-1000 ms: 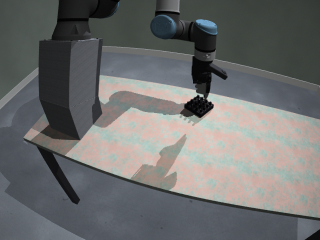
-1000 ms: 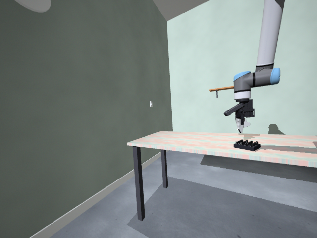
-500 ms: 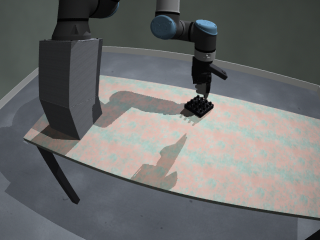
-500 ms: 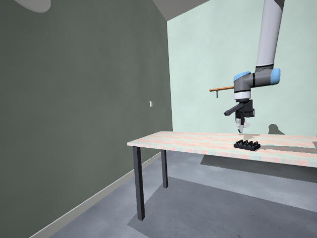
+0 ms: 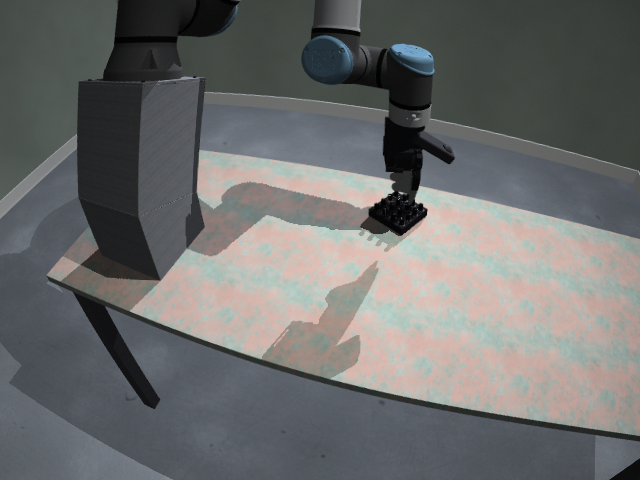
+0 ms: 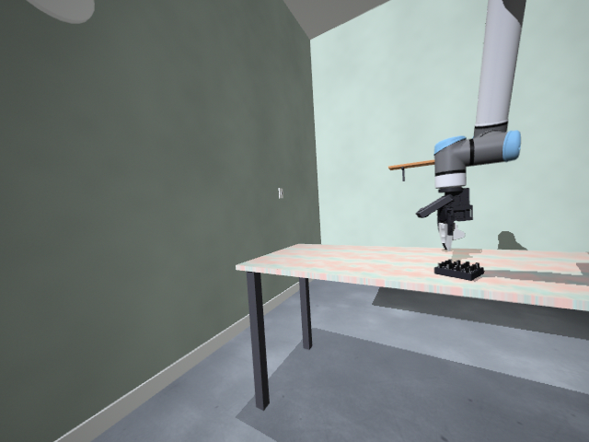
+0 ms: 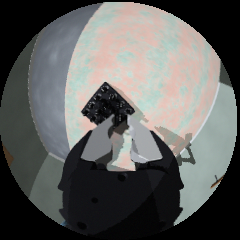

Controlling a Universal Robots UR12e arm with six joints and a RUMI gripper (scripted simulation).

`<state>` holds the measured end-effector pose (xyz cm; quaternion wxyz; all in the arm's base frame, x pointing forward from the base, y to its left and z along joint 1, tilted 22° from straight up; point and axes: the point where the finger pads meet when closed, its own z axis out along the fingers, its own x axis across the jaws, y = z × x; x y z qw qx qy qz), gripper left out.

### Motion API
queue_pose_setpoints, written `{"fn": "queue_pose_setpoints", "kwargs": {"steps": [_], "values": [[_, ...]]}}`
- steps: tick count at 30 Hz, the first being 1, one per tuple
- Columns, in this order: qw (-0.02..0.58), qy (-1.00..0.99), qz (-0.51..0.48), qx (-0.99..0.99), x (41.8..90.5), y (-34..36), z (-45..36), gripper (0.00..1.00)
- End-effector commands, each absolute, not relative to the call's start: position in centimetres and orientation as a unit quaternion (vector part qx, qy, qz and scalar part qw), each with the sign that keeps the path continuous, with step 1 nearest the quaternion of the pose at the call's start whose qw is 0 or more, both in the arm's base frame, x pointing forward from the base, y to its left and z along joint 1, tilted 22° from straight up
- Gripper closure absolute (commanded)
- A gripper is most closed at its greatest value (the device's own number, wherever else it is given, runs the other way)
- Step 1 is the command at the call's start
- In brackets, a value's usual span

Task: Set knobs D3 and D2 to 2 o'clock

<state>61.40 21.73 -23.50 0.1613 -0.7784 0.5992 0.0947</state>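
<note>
The black knob box (image 5: 395,211) lies on the mottled pink and green table, its knobs standing up in rows; single knobs and their marks are too small to read. It also shows in the exterior view (image 6: 458,269) and in the wrist view (image 7: 107,105). My gripper (image 5: 408,195) points straight down over the far right part of the box. In the side view its fingertips (image 6: 445,246) hang a little above the knobs, touching none. The fingers stand nearly together with only a narrow gap, and nothing is between them.
The robot's grey pedestal (image 5: 139,170) stands on the table's left end. The table edge runs close behind the box (image 7: 75,75). A wooden wall bracket (image 6: 411,166) sits behind the arm.
</note>
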Motion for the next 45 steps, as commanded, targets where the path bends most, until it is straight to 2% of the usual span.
{"fn": "queue_pose_setpoints", "kwargs": {"steps": [1, 45], "values": [[0.162, 0.599, 0.094, -0.778, 61.5, 21.9, -24.0, 0.89], [0.162, 0.599, 0.094, -0.778, 61.6, 22.8, -26.4, 0.89]]}}
